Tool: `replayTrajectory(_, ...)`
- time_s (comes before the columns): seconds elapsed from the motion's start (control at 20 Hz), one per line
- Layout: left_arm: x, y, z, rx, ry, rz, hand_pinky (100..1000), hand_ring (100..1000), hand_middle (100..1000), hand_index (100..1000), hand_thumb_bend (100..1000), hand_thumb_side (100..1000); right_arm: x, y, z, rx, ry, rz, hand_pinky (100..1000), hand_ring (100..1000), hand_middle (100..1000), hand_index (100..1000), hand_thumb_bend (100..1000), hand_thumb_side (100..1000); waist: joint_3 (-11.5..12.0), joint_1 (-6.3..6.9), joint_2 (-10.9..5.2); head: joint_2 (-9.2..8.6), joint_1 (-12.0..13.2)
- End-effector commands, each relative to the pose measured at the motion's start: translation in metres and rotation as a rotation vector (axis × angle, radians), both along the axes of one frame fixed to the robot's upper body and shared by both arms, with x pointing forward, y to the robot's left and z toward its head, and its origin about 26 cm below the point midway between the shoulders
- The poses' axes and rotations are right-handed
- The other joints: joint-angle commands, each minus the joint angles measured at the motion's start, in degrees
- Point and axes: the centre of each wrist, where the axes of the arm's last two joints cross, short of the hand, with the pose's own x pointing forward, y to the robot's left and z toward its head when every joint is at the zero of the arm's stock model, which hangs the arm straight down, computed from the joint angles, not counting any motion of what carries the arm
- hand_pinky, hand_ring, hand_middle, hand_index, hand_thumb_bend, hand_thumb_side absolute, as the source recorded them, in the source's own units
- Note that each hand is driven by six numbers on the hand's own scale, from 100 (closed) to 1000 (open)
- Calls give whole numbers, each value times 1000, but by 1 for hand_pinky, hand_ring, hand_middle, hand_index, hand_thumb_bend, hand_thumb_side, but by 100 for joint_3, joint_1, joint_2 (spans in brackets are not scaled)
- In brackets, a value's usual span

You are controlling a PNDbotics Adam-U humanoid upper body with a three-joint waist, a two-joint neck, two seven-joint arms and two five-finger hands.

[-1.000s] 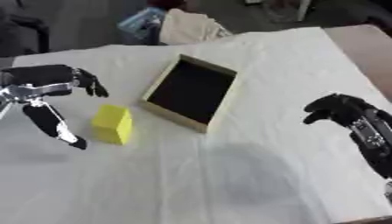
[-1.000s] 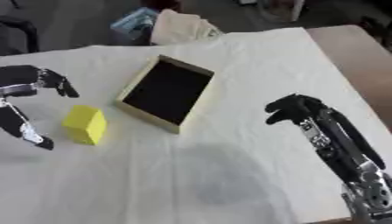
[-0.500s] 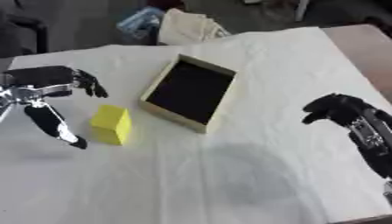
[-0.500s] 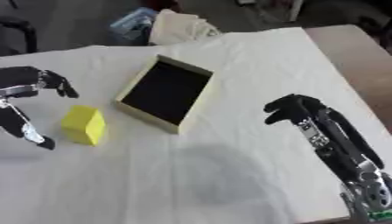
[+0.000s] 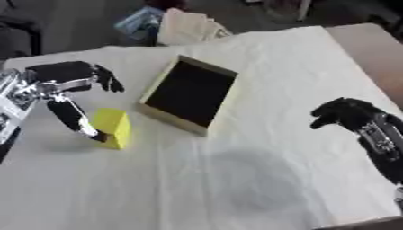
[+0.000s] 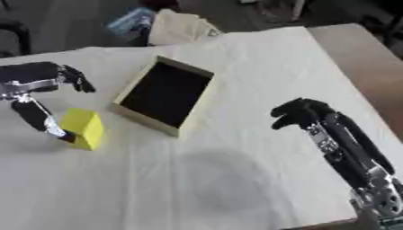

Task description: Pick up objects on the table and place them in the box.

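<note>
Left eye view: left robot hand (image 5: 67,83) now has its thumb tip down against the left face of the yellow block (image 5: 113,127); half a second back it was just beside that face, so I've closed in a little. Fingers spread above and behind the block, not wrapped round it yet, so no grasp.

Block hasn't shifted: sits on the white-covered worktop (image 5: 260,179), just left of the open box (image 5: 190,92). Box is empty, dark inside.

Right robot hand (image 6: 303,113) is unchanged, hovering over the worktop on the right, fingers curled, holding nothing.

My read: pre-grasp stage. Fingers need to come down on the far side of the block before any lift.
</note>
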Motion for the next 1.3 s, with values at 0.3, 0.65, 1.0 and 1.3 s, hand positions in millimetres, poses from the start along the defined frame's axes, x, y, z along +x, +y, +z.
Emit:
replayTrajectory(0.3, 7, 3, 2, 40, 3, 2, 792, 693, 663, 812, 740, 336, -1, 1, 8, -3, -27, 14, 707, 622, 653, 729, 100, 971, -35, -4, -78, -36, 17)
replayTrajectory(0.65, 7, 4, 4, 7, -6, -10, 735, 562, 507, 678, 589, 236, -1, 1, 8, -2, -26, 13, 707, 622, 653, 729, 100, 970, -47, 3, -81, -38, 6)
replayTrajectory(1.0, 1, 3, 24, -58, -42, -33, 721, 526, 463, 632, 538, 231, -1, 0, 8, -5, -26, 12, 707, 623, 653, 729, 100, 969, -39, 7, -93, -46, -1)
replayTrajectory(1.3, -3, 2, 32, -75, -39, -38, 721, 526, 463, 632, 538, 231, -1, 0, 8, -6, -26, 12, 707, 623, 653, 729, 100, 969, -37, 8, -95, -46, -1)
